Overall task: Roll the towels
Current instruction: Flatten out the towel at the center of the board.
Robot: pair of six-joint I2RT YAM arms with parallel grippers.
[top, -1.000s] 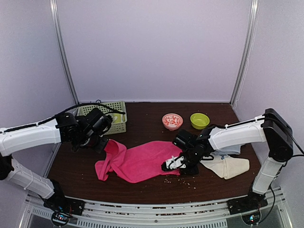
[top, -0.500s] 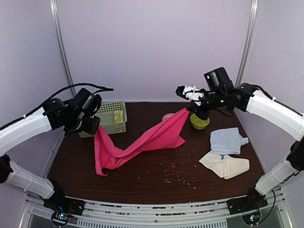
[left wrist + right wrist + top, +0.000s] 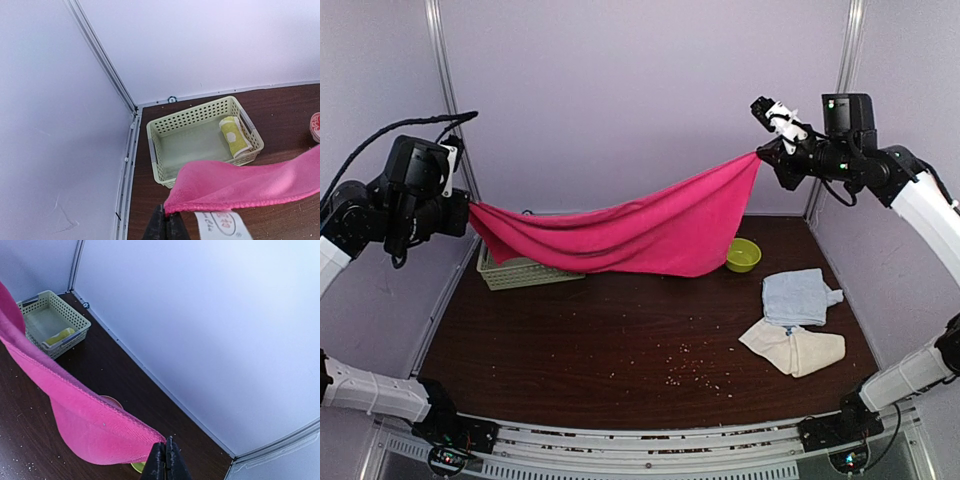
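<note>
Jaws clamp opposite ends of suspended pink towel (image 3: 650,235)

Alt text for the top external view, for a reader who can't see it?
A long pink towel hangs stretched in the air above the dark table, the left gripper shut on one end, the right gripper on the other. A light blue towel and a cream towel lie at the table's right; a pale green basket and yellow-green bowl sit behind.
</note>
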